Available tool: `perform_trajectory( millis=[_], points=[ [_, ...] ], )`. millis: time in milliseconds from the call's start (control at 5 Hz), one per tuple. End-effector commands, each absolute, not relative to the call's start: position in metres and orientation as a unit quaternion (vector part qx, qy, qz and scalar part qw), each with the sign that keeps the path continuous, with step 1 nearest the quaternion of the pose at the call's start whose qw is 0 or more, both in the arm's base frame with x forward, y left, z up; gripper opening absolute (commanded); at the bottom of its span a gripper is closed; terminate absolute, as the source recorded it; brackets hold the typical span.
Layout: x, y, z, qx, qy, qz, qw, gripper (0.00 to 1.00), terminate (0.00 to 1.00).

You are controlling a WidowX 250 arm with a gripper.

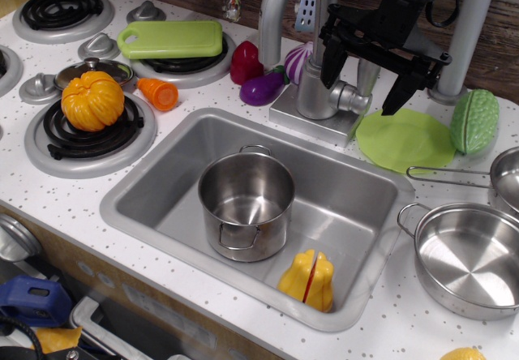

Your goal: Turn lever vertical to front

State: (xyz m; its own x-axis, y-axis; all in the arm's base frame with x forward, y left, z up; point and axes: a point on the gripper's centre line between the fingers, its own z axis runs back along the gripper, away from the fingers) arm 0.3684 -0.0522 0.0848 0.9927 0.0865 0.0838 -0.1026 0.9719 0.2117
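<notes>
Yellow toy (pixel 308 281) lies in the sink (pixel 162 214); behind, the gripper (pixel 362 80) hangs spread wide around the matte-silver lever (pixel 366 75), upright on its stub.

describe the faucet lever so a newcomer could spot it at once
Start at the steel sink and go to the grey faucet body behind its back rim. The lever sits on a short round stub at its right side, under the gripper; unlike the tall curved spout, it is small.
</notes>
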Motion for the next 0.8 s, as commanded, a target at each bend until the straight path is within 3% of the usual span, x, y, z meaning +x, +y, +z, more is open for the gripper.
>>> perform_trajectory(
  millis=[0,600],
  points=[
    [0.368,-0.052,0.085,0.108,-0.037,0.048,0.992,1.0,0.0],
    [0.387,-0.053,0.107,0.165,-0.096,0.011,0.982,1.0,0.0]
  ],
)
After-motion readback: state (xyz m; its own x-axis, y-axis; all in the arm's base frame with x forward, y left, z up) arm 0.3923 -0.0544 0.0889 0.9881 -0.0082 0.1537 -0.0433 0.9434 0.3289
